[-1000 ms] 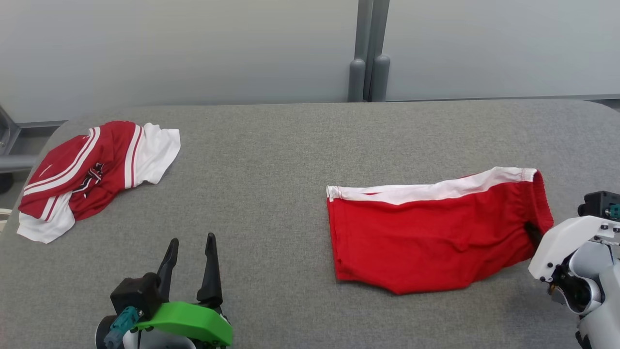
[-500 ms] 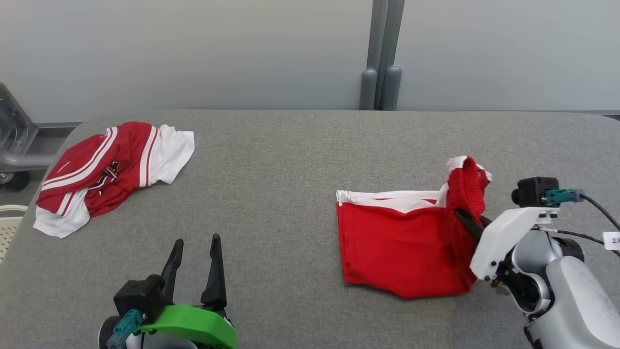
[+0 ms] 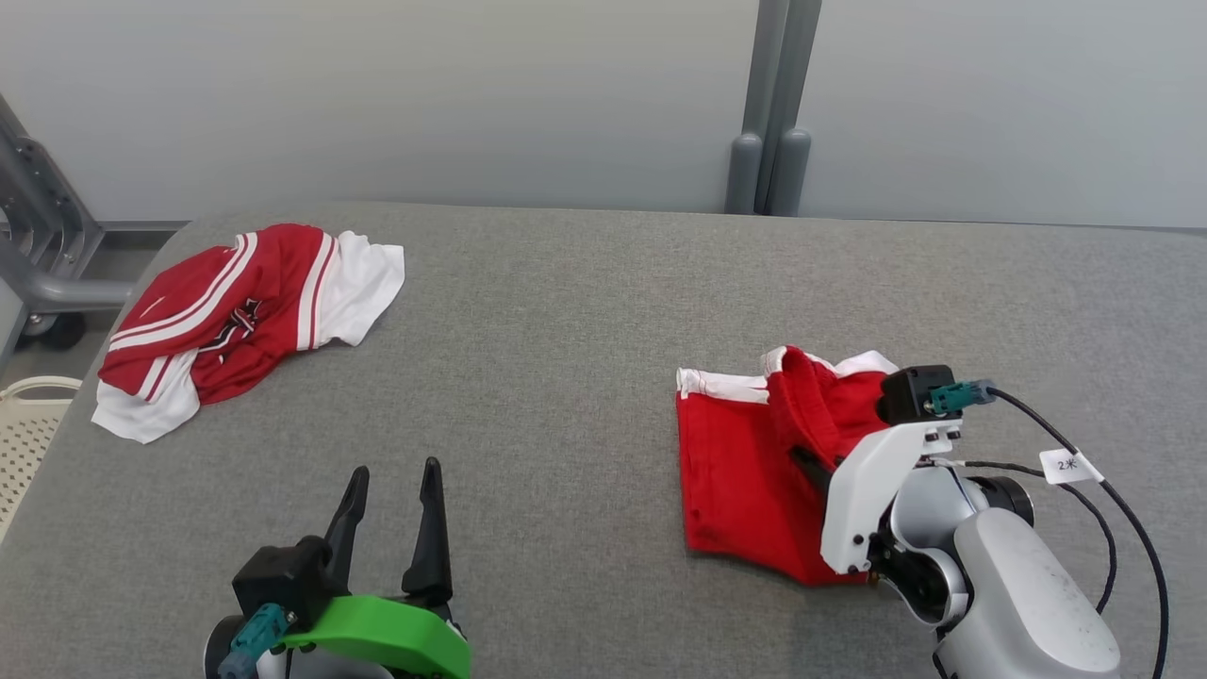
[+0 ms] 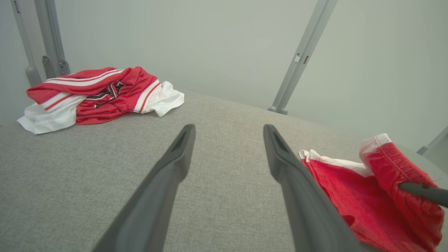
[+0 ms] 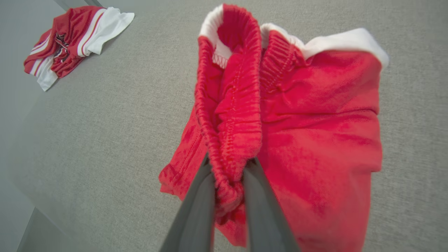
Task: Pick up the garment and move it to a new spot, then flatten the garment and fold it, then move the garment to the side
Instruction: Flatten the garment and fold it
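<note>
The right gripper (image 5: 231, 161) pinches the elastic waistband of the red shorts (image 3: 740, 490), holding that edge raised and doubled leftward over the rest, which lies on the grey table (image 3: 566, 396) at near right. The left gripper (image 3: 395, 469) is at near left, fingers spread and empty. A red-and-white jersey (image 3: 245, 316) lies at far left.

wall (image 3: 377, 94): pale grey panels, plain, evenly lit
posts (image 3: 773, 141): two grey uprights at the panel seam
surface (image 3: 566, 311): grey woven cloth, rounded far corner
far left: grey metal frame (image 3: 42, 255), white perforated basket (image 3: 28, 434)
</note>
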Tool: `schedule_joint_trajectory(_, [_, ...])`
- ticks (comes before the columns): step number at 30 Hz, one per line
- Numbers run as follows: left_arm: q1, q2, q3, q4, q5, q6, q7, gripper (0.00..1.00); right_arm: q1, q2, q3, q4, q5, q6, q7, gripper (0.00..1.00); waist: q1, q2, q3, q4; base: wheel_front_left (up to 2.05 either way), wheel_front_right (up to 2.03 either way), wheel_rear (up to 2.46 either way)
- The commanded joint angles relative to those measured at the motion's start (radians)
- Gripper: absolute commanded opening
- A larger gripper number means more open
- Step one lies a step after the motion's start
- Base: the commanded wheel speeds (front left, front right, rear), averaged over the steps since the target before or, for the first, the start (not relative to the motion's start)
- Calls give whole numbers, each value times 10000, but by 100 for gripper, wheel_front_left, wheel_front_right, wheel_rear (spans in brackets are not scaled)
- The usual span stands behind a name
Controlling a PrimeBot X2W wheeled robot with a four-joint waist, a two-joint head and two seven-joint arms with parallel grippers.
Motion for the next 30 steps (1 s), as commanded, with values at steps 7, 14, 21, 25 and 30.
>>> schedule_joint_trajectory(7, [-216, -71, -39, 125, -35, -99, -51, 100, -715, 164, 138, 1509, -537, 1, -420, 0, 0, 42, 101, 279, 0, 0, 0])
schedule_joint_trajectory(14, [-259, -123, -89, 246, -35, -144, -76, 100, -1305, 190, 785, 2552, -608, 1, -919, 100, 0, 42, 153, 411, 0, 0, 0])
schedule_joint_trajectory(21, [-279, -105, -57, 297, -63, -125, -86, 100, -1607, 189, 1735, 2661, -509, 1, -1415, 100, 0, 42, 155, 402, 0, 0, 0])
schedule_joint_trajectory(25, [-289, -54, -7, 329, -86, -140, -98, 100, -1634, 184, 2381, 2449, -158, 1, -1518, 100, 0, 42, 149, 336, 0, 0, 0])
schedule_joint_trajectory(30, [-287, -24, 14, 281, -89, -86, -107, 100, -1801, 181, 2606, 2187, -277, 1, -1947, 100, 0, 42, 136, 216, 0, 0, 0])
